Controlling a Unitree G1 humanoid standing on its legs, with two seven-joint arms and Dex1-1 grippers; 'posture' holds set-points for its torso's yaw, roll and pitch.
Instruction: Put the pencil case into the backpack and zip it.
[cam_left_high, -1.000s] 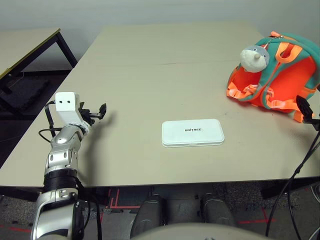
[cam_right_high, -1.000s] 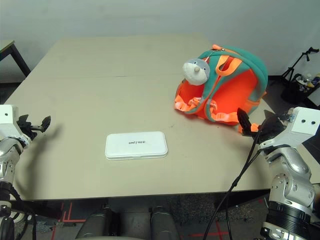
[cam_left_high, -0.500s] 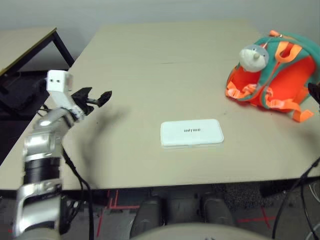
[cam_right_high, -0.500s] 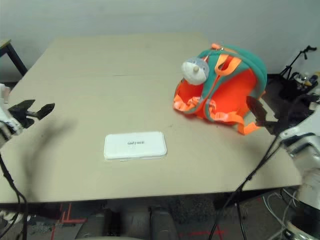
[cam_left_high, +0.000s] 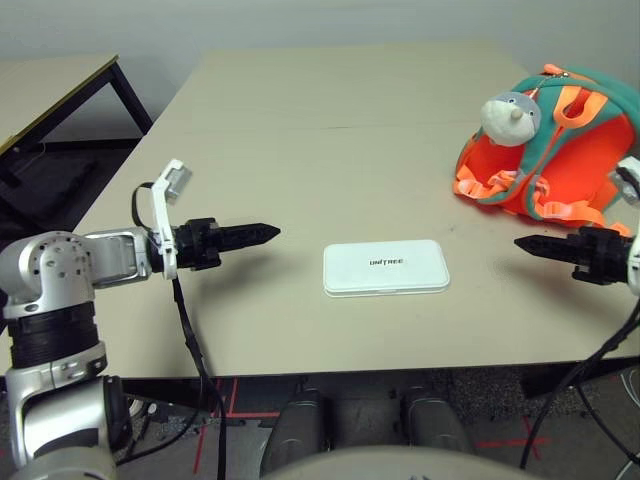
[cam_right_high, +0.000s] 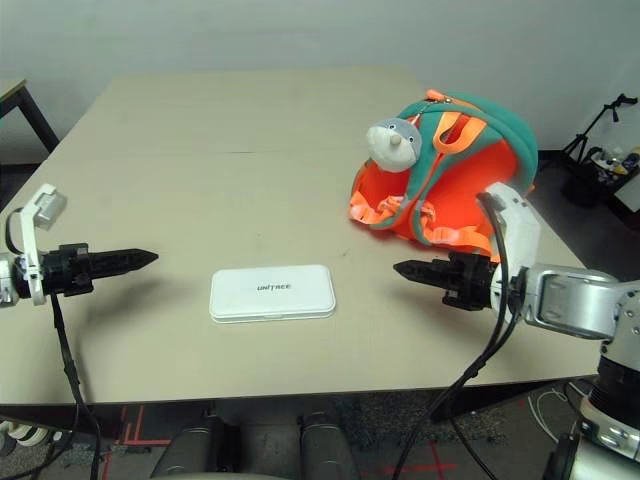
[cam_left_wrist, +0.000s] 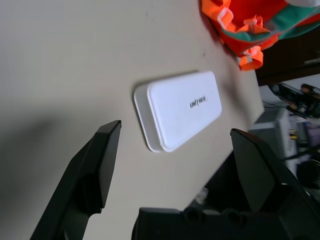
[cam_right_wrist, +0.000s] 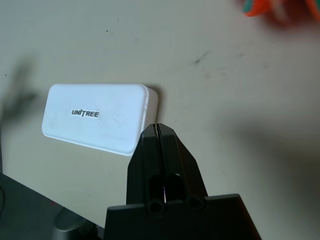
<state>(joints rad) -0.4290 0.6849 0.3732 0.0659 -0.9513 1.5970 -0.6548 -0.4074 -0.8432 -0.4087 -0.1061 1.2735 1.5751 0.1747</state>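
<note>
Both arms have swung inward since a second ago, now flanking the pencil case (cam_left_high: 385, 267), which lies flat mid-table, untouched; the backpack (cam_left_high: 560, 150) sits well apart. Nothing is packed or zipped. Left gripper (cam_left_high: 262, 234) gapes wide, empty; right gripper (cam_right_high: 410, 270) has clenched on nothing.
</note>
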